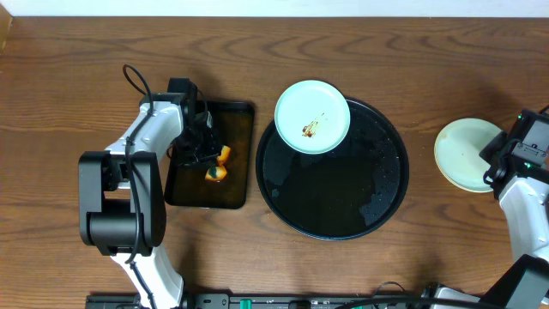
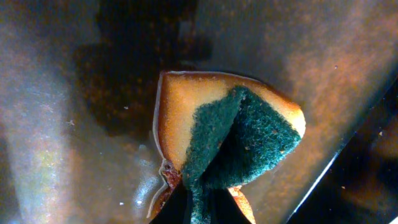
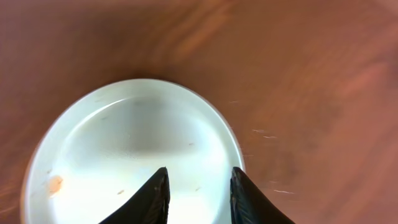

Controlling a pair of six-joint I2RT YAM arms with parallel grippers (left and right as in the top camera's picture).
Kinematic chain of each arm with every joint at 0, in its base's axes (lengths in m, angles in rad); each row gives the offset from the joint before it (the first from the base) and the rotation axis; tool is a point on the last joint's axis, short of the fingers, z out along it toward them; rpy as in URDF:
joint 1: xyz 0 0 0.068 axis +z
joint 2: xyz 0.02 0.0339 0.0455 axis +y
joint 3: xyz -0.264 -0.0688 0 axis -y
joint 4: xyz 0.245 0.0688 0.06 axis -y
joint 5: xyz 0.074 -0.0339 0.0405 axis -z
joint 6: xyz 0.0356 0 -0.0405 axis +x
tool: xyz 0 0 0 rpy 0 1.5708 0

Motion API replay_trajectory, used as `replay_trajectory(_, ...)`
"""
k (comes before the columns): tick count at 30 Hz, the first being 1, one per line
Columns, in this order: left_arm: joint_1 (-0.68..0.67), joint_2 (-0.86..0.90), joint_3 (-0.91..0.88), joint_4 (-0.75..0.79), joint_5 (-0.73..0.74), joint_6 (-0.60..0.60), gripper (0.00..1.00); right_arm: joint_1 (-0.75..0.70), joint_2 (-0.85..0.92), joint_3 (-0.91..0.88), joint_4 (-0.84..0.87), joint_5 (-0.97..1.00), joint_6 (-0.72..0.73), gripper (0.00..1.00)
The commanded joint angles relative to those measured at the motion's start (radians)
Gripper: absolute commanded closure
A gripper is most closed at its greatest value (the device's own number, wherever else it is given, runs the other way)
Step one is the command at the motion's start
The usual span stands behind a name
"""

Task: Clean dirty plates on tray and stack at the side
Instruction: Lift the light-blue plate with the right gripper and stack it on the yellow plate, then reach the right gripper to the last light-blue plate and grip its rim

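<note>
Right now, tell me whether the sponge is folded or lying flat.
Folded. The left wrist view shows the sponge creased, green face bent inward, pinched in the left claw.

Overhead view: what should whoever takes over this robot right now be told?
Left fingers shut on the folded sponge over the rectangular tray. Right fingers open above the pale plate on the table, right of the round tray. That plate looks mostly clean; whether others lie under it is unclear. To do: the mint plate on the round tray's rim, brown smear showing, needs wiping and stacking.
</note>
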Motion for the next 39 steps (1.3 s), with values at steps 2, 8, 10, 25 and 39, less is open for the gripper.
replay_trajectory(2,-0.001,0.012,0.000,-0.014,0.013,0.013,0.92,0.023,-0.011,0.018,-0.010,-0.342,0.005,0.67)
replay_trajectory(8,0.000,0.004,0.010,-0.006,0.011,0.013,0.92,0.148,-0.010,0.019,-0.023,-0.646,-0.107,0.60)
replay_trajectory(10,-0.001,-0.013,0.019,-0.004,0.012,0.013,0.93,0.211,-0.010,0.021,-0.019,-0.671,-0.143,0.54)
replay_trajectory(25,-0.001,-0.059,0.018,0.001,-0.067,-0.010,0.92,0.541,0.206,0.509,-0.323,-0.547,-0.331,0.32)
replay_trajectory(39,-0.001,-0.059,0.018,-0.002,-0.067,-0.010,0.92,0.566,0.556,0.527,-0.160,-0.571,-0.225,0.43)
